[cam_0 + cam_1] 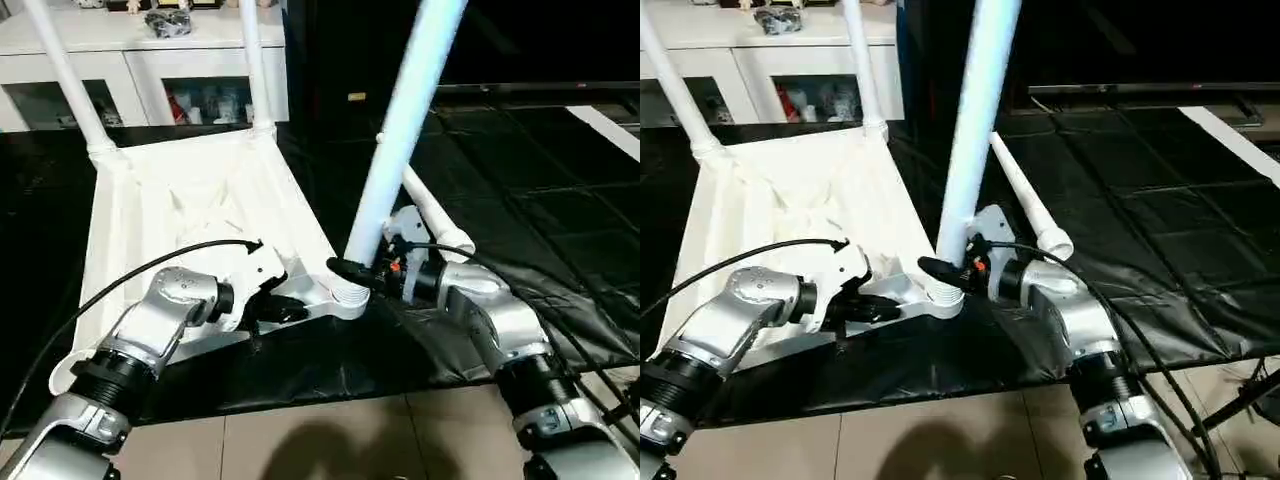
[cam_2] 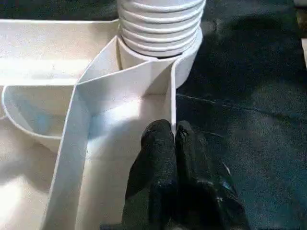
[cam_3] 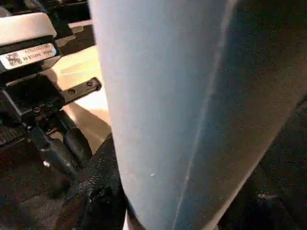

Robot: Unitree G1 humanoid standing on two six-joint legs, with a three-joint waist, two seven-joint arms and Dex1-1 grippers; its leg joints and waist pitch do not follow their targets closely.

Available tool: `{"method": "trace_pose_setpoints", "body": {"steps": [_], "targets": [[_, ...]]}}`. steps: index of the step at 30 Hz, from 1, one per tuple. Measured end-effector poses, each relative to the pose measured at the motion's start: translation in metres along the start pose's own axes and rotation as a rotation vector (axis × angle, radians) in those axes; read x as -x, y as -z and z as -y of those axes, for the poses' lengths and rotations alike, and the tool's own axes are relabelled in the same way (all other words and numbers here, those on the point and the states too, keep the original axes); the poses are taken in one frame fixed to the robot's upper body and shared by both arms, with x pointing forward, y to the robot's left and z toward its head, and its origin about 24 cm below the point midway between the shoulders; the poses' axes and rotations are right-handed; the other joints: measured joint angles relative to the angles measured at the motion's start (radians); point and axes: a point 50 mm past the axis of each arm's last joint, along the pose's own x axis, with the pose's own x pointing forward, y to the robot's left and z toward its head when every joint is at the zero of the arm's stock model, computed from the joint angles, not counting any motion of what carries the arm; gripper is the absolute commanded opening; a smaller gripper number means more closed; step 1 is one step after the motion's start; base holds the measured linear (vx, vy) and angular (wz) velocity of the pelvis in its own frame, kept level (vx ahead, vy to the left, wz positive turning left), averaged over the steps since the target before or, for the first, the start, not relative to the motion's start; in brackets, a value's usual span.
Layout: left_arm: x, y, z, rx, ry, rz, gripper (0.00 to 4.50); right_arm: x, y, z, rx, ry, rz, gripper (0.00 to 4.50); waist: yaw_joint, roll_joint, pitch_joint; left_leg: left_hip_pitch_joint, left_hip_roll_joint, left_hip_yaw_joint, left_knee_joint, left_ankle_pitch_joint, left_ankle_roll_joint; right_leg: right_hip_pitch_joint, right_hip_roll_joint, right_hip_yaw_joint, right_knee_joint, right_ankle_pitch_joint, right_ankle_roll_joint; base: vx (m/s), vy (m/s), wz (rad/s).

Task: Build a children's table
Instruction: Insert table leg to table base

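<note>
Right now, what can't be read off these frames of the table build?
- Third leg: its top is cut off by the upper edge in the eye views.
- Near corner socket: how deep the leg's ribbed end sits is hidden inside it, left wrist view.
- Right gripper: the fingers' contact with the leg is hidden behind the leg, right wrist view.
- Loose leg: its far end is hidden behind the third leg.

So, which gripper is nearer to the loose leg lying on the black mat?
The right. The right gripper grips the upright leg at its base, just beside the loose leg. The left gripper, shut, rests on the tabletop's rim, farther away.
</note>
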Motion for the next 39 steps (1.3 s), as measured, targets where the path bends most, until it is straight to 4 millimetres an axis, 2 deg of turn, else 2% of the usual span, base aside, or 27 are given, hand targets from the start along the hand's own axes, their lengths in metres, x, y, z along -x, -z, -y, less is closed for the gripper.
{"method": "trace_pose_setpoints", "body": {"steps": [10, 21, 30, 39], "targets": [[0.000, -0.005, -0.015, -0.092, -0.007, -0.038, 0.00, -0.009, -0.009, 0.009, 0.033, -0.034, -0.050, 1.91, 0.007, 0.000, 0.000, -0.001, 0.000, 0.000, -0.007, 0.000, 0.000, -0.001, 0.000, 0.000, 0.001, 0.000, 0.000, 0.000, 0.000, 0.00], [0.002, -0.003, -0.015, -0.067, 0.017, -0.019, 0.00, -0.011, -0.008, 0.009, 0.047, -0.063, -0.053, 1.91, 0.004, 0.000, 0.000, -0.001, 0.000, 0.001, -0.007, 0.000, 0.000, 0.001, 0.000, 0.001, 0.003, 0.002, -0.003, 0.000, 0.000, 0.00], [0.004, -0.001, -0.015, -0.039, 0.012, -0.008, 0.00, -0.009, -0.003, 0.016, -0.120, -0.026, 0.022, 1.91, 0.004, 0.000, 0.000, -0.001, 0.000, 0.001, -0.007, 0.000, 0.000, 0.001, 0.000, 0.001, 0.002, 0.002, -0.003, 0.000, 0.000, 0.00], [0.001, -0.002, -0.014, -0.036, 0.016, -0.004, 0.00, -0.002, 0.007, 0.011, -0.122, -0.006, 0.060, 1.91, 0.007, 0.002, -0.002, -0.001, 0.000, 0.002, -0.008, 0.000, 0.000, 0.002, 0.000, 0.002, 0.002, 0.002, -0.004, 0.000, 0.000, 0.00]]}}
